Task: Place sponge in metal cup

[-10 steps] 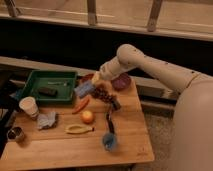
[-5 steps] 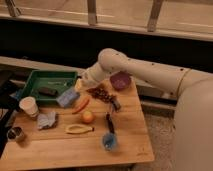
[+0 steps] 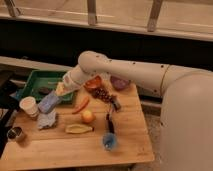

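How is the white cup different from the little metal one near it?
The white cup is taller and pale; the metal cup is shorter, shiny and dark inside. The white cup stands farther back, nearer the end effector carrying the sponge. Both stand upright at the table's left end.

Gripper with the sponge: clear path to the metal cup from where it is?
Probably yes. The gripper, shut on the sponge, hangs above the table's left side. The metal cup stands at the front-left edge; only the white cup and rag lie nearby.
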`<control>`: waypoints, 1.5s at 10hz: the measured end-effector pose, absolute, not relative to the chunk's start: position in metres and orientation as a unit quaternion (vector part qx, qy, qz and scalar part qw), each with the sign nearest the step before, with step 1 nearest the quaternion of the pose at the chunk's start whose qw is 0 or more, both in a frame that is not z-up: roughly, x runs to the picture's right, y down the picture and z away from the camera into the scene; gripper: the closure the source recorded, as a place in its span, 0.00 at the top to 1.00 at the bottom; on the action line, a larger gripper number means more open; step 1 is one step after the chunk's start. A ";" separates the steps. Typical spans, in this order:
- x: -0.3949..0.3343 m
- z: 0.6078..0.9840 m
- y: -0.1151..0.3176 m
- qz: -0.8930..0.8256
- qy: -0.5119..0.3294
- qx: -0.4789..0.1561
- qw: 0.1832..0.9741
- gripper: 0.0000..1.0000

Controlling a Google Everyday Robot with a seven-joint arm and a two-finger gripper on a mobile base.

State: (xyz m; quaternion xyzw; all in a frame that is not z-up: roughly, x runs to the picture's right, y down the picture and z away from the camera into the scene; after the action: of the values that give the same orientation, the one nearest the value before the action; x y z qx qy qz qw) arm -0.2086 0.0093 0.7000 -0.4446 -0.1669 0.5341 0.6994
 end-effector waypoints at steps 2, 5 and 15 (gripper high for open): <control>-0.207 0.700 0.009 0.535 -0.167 -0.444 0.699 0.07; -0.209 0.700 0.009 0.531 -0.167 -0.447 0.701 0.07; -0.346 0.666 0.067 0.441 -0.203 -0.517 0.705 0.07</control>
State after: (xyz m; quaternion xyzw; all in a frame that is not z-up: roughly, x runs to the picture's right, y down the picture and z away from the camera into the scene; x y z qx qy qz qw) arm -0.3456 0.0666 0.6657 -0.5168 -0.2034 0.4410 0.7050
